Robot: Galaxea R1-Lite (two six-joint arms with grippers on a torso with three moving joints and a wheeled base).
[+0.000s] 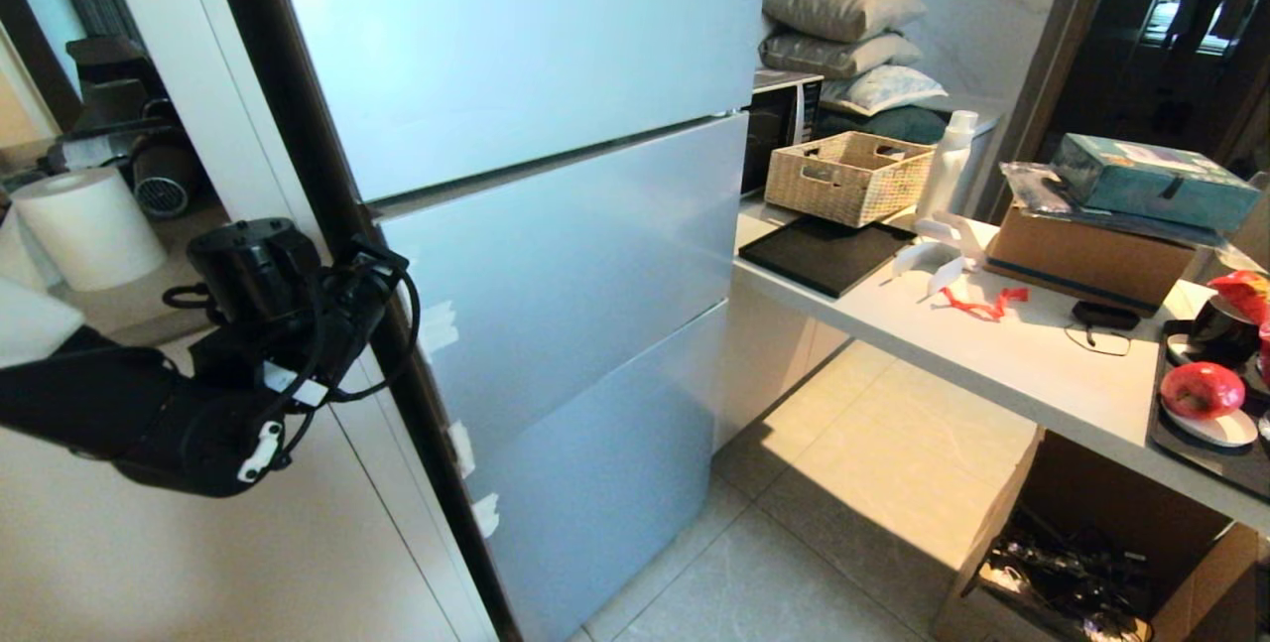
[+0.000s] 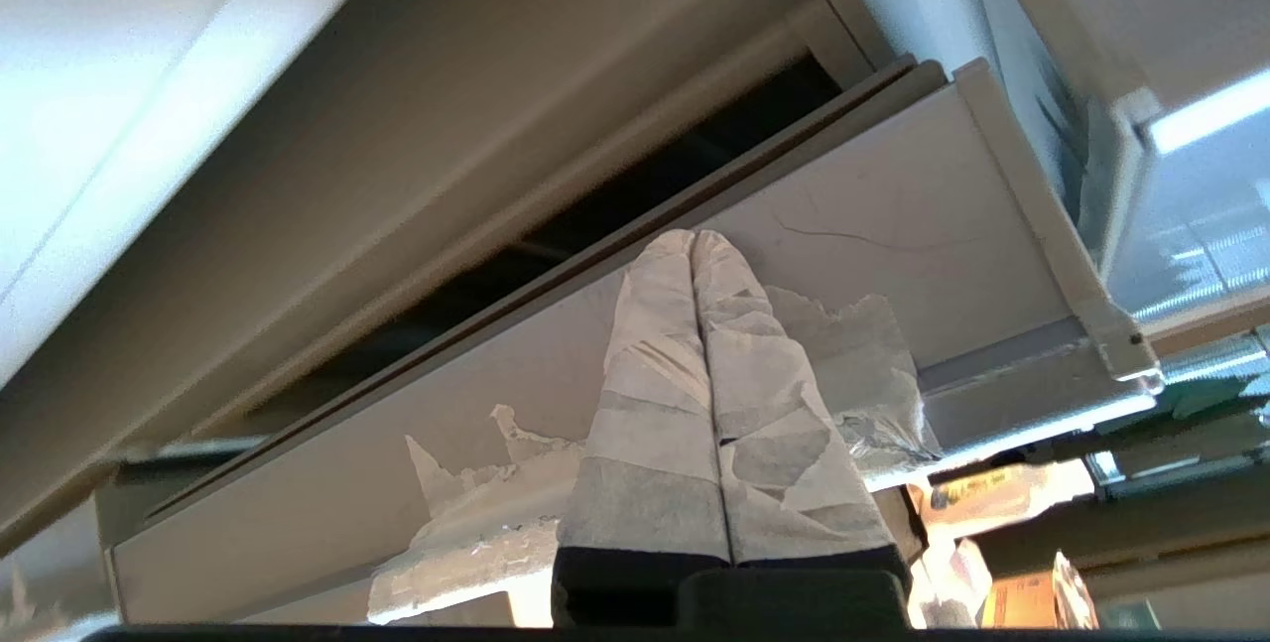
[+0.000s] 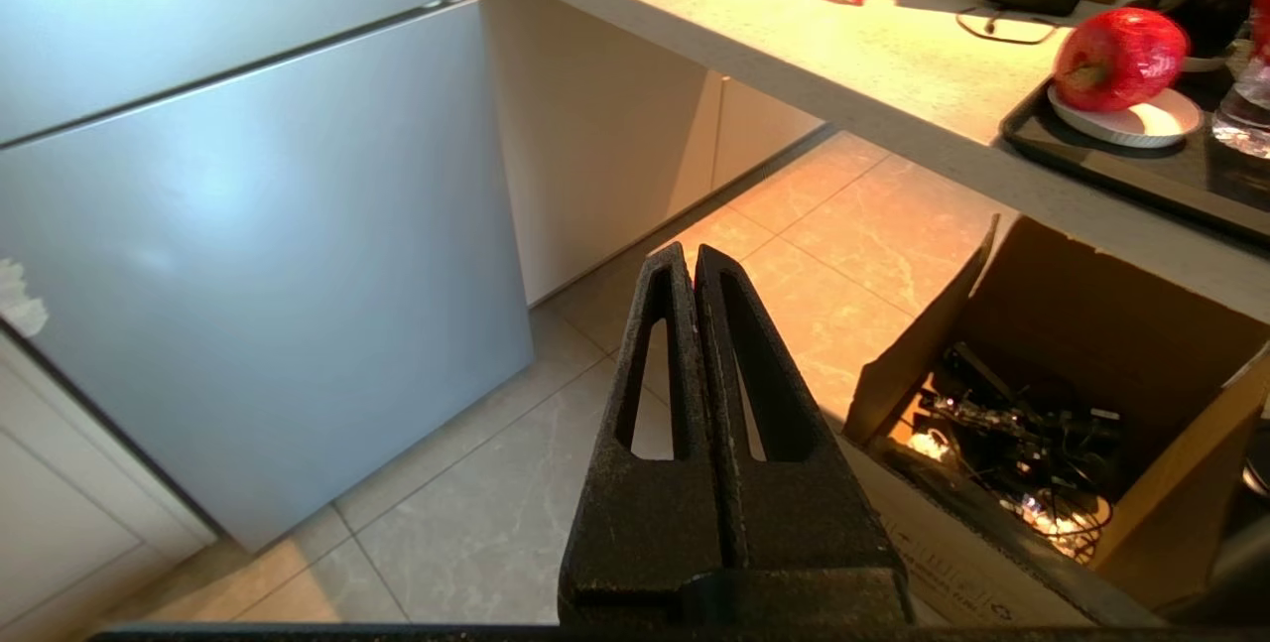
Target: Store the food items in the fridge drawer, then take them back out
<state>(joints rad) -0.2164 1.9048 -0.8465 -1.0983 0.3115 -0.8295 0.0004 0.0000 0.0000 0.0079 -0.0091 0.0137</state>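
The fridge (image 1: 556, 255) fills the middle of the head view, its three silver-blue panels shut except the middle one, which is slightly ajar, so the drawer is out of sight behind them. At nine o'clock from the middle panel, the left arm (image 1: 198, 364) reaches in against the fridge's dark left edge. The left wrist view shows the left gripper (image 2: 695, 237): its two tape-wrapped fingers (image 2: 645, 404) are pressed together, holding nothing, tips resting on the pale side edge of a door (image 2: 893, 255) beside a dark gap. Torn tape scraps (image 2: 853, 344) cling to that edge right next to the fingers.

Over at three o'clock runs the counter (image 1: 992, 344). The red apple (image 1: 1203, 390) sits on a small white plate (image 1: 1215, 429) on a black tray (image 1: 1191, 453) at the counter's near right end, well apart from the fridge. The orange fruit cannot be made out in any view. Further back on the counter stand a wicker basket (image 1: 843, 176), a white bottle (image 1: 948, 166) and a black board (image 1: 824, 253), with a red ribbon (image 1: 982, 305) lying between them and the tray.

The right gripper (image 3: 695, 250) shows only in its own wrist view: black fingers fully closed, empty, hanging over the tiled floor (image 3: 496, 483) between the fridge and an open cardboard box (image 3: 1042, 404) of cables under the counter.
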